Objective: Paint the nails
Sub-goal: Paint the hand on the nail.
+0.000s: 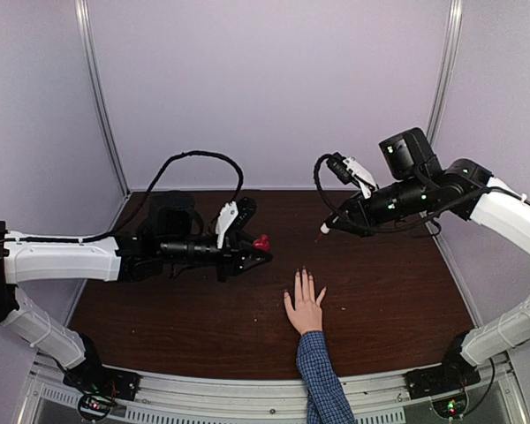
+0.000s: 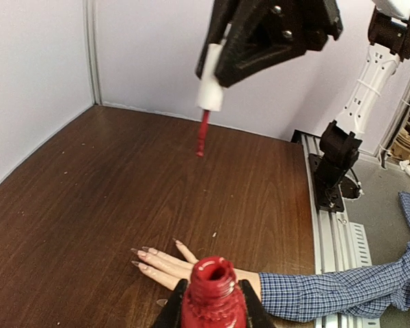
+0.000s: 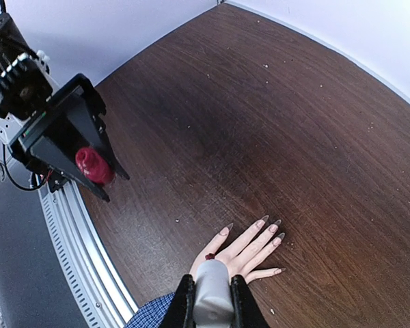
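1. Bench [image 1: 380, 300]: dark brown wood-grain top, enclosed by pale walls, with a metal rail along the near edge. Small pale specks are scattered on the surface.
2. Left arm: reaches in from the left, held above the bench. Left gripper [image 1: 258, 245], jaws clenched on an open red polish bottle [image 2: 210, 295]. The bottle stands upright between the jaws, its neck uncapped, as the left wrist view shows.
3. Right arm: reaches in from the right, raised well above the bench. Right gripper [image 1: 329, 226], jaws clenched on a white cap [image 2: 210, 92] that carries a red-coated brush [image 2: 203, 134]. The brush points downward and hangs in the air, clear of both bottle and hand.
4. Human hand [image 1: 304, 305]: lies palm down and flat on the bench, near its front edge, between the two arms, fingers spread and pointing toward the back wall. A blue checked sleeve [image 1: 321, 380] runs from the wrist over the rail.
5. Nails [image 3: 273, 229]: long and pointed, at the fingertips of that hand, resting on or just above the wood. In the right wrist view they look greyish to pinkish; whether any carries polish cannot be told at this size. The brush is well apart from them.
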Controlling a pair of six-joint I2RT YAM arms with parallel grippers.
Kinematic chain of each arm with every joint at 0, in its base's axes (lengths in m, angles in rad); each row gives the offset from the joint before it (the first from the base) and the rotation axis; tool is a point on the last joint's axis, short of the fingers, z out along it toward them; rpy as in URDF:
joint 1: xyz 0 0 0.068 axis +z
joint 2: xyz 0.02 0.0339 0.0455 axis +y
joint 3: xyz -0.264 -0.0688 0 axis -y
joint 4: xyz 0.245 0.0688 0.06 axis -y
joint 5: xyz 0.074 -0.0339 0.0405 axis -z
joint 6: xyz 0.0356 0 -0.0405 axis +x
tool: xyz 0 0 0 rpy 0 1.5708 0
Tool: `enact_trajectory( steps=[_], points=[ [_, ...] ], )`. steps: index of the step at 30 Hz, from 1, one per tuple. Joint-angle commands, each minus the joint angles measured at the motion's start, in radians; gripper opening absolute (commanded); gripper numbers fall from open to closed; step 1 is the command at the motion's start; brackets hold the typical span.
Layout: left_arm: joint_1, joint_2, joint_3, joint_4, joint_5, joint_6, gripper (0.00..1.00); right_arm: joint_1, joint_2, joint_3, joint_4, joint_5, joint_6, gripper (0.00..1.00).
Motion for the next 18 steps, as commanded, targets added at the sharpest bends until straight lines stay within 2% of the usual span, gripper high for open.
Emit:
enact_trajectory(
  steps=[1, 7, 13, 18],
  points=[
    [0.016, -0.037, -0.026, 0.081, -0.044, -0.041, 0.00, -0.001, -0.039, -0.088, 0.120, -0.004, -0.010, 0.00],
    [0.037, -0.053, -0.054, 0.071, -0.085, -0.054, 0.00, -0.002, 0.032, -0.147, 0.193, -0.012, -0.025, 0.00],
    [0.106, -0.060, -0.087, 0.123, -0.081, -0.117, 0.00, -0.039, 0.083, -0.201, 0.273, 0.008, -0.001, 0.00],
    [0.123, -0.035, -0.080, 0.130, -0.080, -0.128, 0.00, -0.048, 0.132, -0.214, 0.297, 0.041, 0.021, 0.00]
  ],
)
